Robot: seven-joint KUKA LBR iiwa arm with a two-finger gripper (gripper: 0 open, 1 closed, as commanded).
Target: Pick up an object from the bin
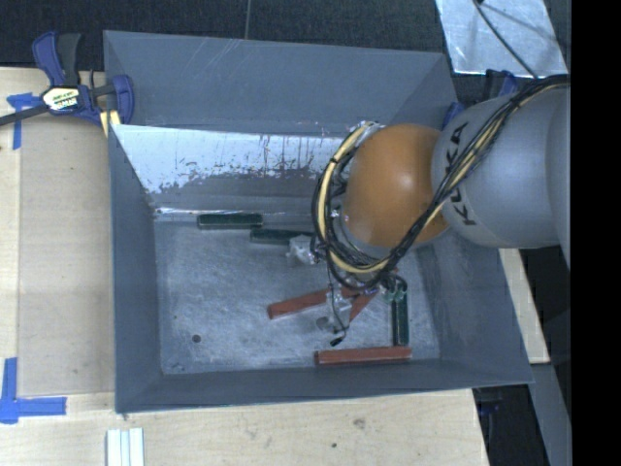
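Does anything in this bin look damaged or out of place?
Yes: the bin's back wall carries whitish-silver scratches and streaks, like wear. The red-brown sticks and dark green sticks lie scattered; none looks broken.

You are seeing an orange cover (388, 187) wrapped in yellow and black cables (335, 178) over a grey bin (136, 280). Below that cover a red-brown strip (296, 307) and a red-brown bar (362, 356) are lying; left of it a dark green stick (228, 221) and whitish-silver wall streaks (243, 163) are showing.
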